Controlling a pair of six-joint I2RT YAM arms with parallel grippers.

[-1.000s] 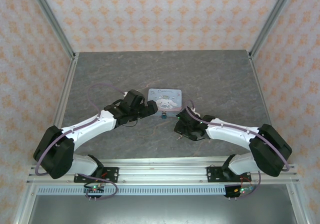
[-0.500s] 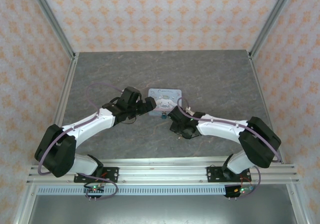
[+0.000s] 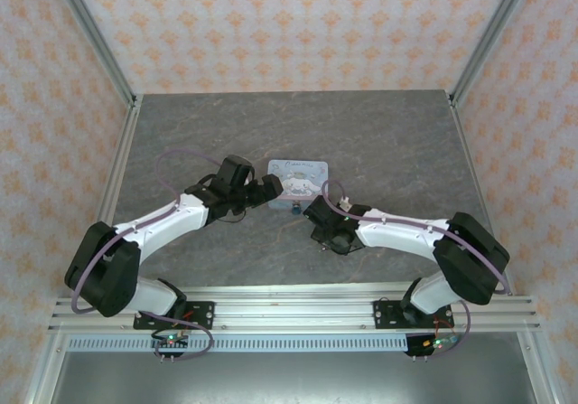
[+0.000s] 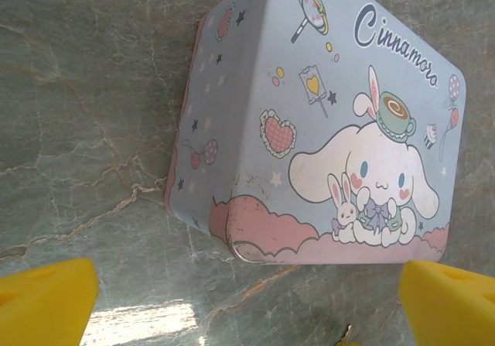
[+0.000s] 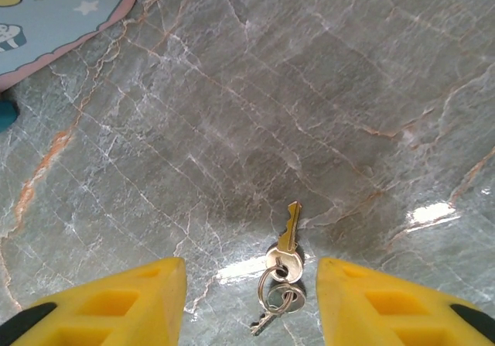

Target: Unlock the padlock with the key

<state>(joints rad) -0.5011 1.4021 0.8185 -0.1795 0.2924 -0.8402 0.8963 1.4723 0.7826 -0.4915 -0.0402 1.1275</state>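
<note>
I see the right gripper (image 5: pixel 251 288) partly open with the key (image 5: pixel 288 228) lying flat on the table (image 5: pixel 363 83) between its yellow fingers, untouched, while the left gripper (image 4: pixel 247 303), also apart, faces the tin (image 4: pixel 332 114), and the padlock (image 3: pixel 295 211) sits just beside that tin's near edge.
</note>
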